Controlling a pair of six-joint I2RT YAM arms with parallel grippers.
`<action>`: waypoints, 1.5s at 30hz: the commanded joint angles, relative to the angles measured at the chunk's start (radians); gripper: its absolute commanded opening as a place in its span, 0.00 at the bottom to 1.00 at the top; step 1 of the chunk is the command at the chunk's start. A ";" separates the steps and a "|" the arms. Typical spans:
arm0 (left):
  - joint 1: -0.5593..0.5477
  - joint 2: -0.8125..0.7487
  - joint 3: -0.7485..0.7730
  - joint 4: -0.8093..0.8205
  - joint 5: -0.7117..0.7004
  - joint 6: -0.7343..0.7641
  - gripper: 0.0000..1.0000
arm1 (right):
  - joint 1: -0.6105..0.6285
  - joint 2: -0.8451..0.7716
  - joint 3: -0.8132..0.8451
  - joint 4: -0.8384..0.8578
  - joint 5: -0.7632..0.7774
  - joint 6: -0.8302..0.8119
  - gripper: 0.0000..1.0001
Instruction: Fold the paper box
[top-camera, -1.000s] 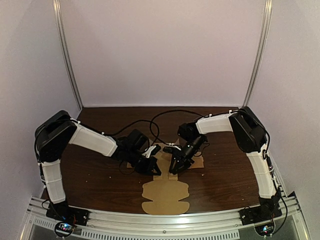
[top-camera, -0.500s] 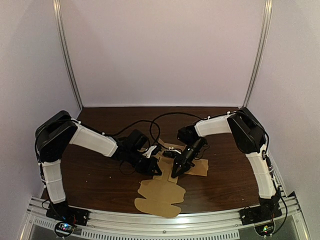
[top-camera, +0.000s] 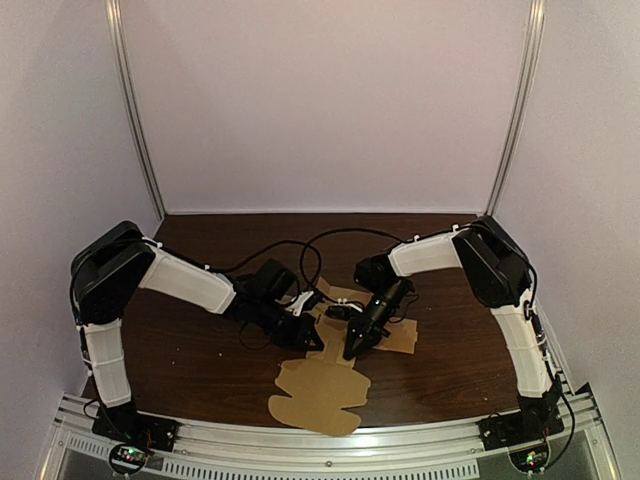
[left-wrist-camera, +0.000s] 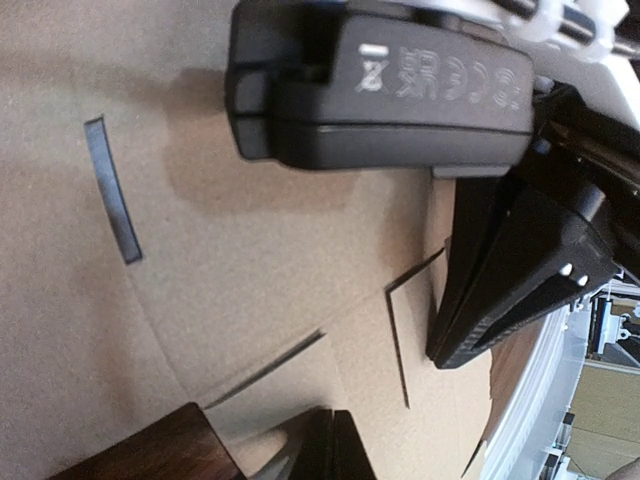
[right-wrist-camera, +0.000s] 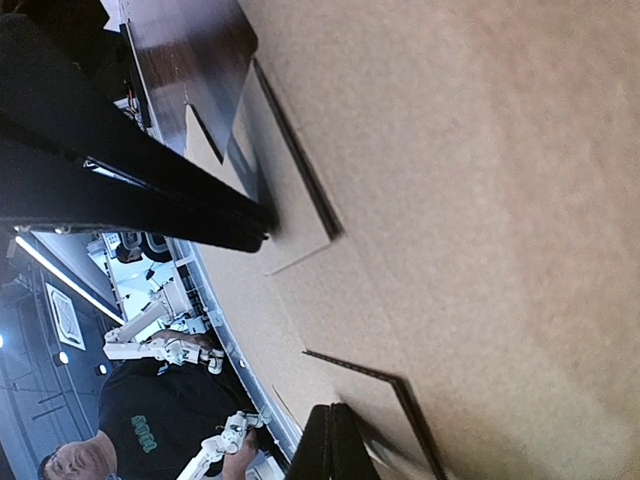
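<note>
Top external view: cardboard (top-camera: 320, 392) under left gripper (top-camera: 306, 337) and right gripper (top-camera: 351, 348), jaw states I cannot tell; I'd pin, then fold slowly.

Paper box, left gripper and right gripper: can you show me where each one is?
paper box (top-camera: 318, 395): top external view, on the flat brown panel nearest the arm bases.
left gripper (top-camera: 311, 338): top external view, between its fingertips.
right gripper (top-camera: 351, 349): top external view, between its fingertips.
</note>
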 joint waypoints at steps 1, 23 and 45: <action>-0.004 0.090 -0.043 -0.149 -0.139 0.009 0.00 | 0.021 0.085 -0.046 0.006 0.196 0.071 0.00; 0.212 -0.039 0.424 -0.550 -0.336 0.213 0.33 | -0.026 -0.068 0.246 -0.184 0.065 -0.077 0.21; 0.208 0.242 0.606 -0.412 -0.213 0.084 0.28 | -0.357 -0.410 0.324 0.012 0.229 -0.127 0.65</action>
